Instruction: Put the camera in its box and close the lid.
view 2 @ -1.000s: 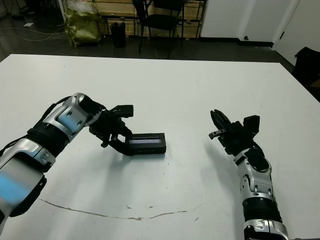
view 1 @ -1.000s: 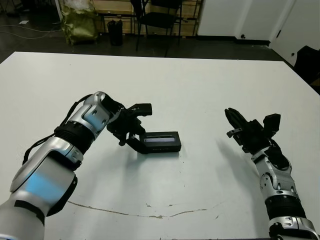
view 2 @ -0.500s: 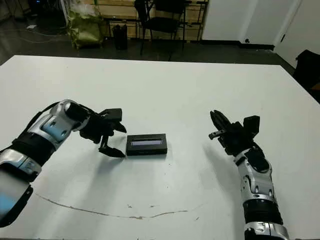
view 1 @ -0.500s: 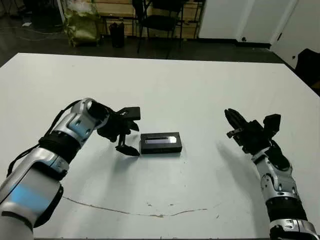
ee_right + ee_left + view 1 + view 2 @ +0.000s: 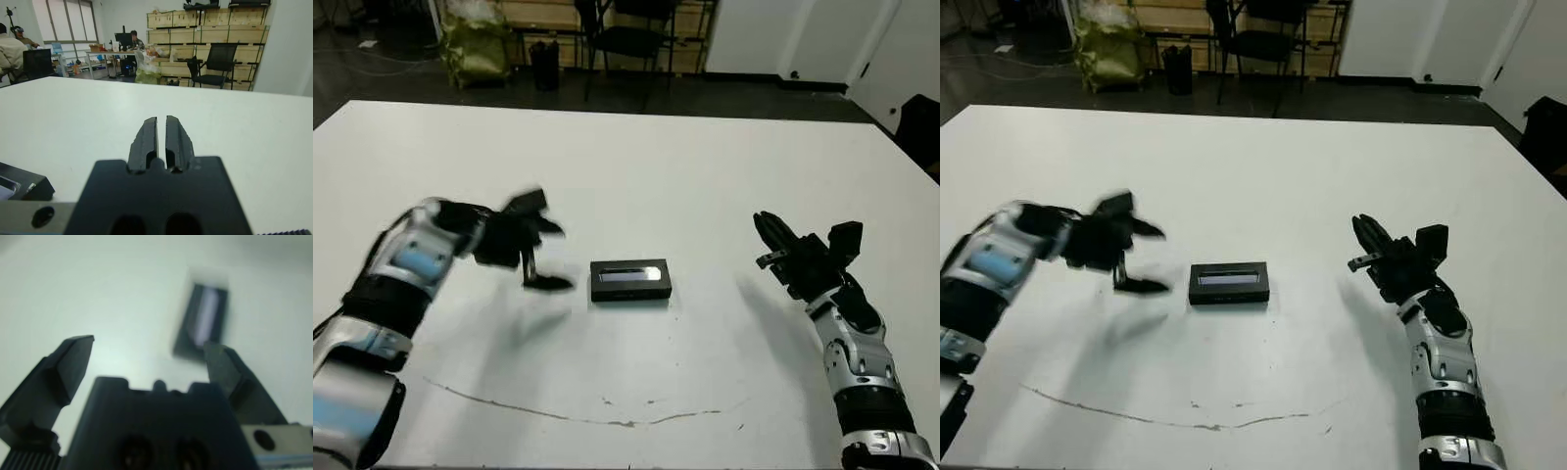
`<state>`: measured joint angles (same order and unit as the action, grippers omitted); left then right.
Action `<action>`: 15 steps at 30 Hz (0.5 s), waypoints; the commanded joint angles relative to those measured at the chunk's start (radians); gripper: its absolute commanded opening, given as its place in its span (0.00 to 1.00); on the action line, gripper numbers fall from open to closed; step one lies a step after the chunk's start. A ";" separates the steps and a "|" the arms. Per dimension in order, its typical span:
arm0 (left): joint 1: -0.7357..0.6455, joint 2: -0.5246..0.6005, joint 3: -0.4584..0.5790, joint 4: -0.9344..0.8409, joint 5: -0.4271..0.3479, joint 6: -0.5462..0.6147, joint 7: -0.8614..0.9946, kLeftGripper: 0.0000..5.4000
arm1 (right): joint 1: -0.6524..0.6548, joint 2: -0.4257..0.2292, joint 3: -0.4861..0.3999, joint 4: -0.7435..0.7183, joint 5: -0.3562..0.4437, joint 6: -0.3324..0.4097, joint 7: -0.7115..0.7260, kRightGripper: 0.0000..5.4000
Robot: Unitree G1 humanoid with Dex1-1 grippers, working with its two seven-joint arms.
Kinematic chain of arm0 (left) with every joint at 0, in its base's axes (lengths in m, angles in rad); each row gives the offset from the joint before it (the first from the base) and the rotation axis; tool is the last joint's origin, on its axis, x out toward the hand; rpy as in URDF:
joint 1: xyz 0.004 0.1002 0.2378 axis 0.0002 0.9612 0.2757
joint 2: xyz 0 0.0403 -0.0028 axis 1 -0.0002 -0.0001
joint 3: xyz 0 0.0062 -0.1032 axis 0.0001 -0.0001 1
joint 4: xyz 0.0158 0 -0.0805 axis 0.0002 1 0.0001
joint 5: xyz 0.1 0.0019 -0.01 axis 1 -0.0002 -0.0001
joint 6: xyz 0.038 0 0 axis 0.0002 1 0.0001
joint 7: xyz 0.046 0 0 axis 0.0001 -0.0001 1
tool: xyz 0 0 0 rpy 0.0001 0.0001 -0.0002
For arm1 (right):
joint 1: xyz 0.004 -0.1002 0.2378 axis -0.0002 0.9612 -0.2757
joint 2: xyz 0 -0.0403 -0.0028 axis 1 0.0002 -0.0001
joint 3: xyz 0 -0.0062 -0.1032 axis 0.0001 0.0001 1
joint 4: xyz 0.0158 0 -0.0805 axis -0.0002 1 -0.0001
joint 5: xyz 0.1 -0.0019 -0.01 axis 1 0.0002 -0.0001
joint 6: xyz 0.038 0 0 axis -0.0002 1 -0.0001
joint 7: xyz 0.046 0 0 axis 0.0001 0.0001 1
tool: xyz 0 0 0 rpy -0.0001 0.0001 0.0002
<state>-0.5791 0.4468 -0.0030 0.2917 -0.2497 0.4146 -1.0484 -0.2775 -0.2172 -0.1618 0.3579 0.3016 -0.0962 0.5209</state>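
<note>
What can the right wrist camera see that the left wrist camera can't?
Only the right wrist view shows the room beyond the table: stacked wooden crates, a black chair and seated people. Its end effector has fingers pressed together. Only the left wrist view shows the whole closed flat black box with its pale panel, between widely spread fingers. Both show the white table, and the right catches one box corner.

The lid [image 5: 629, 277] lies flat on the box near the middle of the table [image 5: 636, 166]. The left gripper [image 5: 536, 257] hangs just left of it, apparently not touching, though blurred. The right gripper [image 5: 771, 238] sits well apart to the right.
</note>
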 commanded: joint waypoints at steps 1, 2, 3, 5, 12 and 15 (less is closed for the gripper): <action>0.132 -0.110 0.155 -0.153 -0.116 0.085 0.228 1.00 | 0.055 0.039 0.024 -0.105 -0.016 0.053 -0.072 0.00; 0.164 -0.148 0.189 -0.196 -0.138 0.083 0.302 0.98 | 0.064 0.051 0.030 -0.133 -0.016 0.055 -0.086 0.00; 0.190 -0.187 0.219 -0.227 -0.159 0.080 0.372 0.95 | 0.073 0.065 0.035 -0.160 -0.009 0.068 -0.100 0.00; 0.234 -0.264 0.263 -0.275 -0.190 0.065 0.501 0.88 | 0.087 0.092 0.045 -0.196 -0.005 0.064 -0.123 0.00; 0.345 -0.432 0.295 -0.304 -0.203 -0.146 0.687 0.57 | 0.141 0.143 0.087 -0.275 -0.077 0.056 -0.238 0.00; 0.387 -0.455 0.255 -0.239 -0.093 -0.371 0.714 0.43 | 0.145 0.164 0.092 -0.216 -0.113 -0.017 -0.271 0.00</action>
<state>-0.2238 0.0009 0.2657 0.0123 -0.3841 0.1097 -0.3490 -0.1448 -0.0597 -0.0686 0.1095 0.2069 -0.0952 0.2679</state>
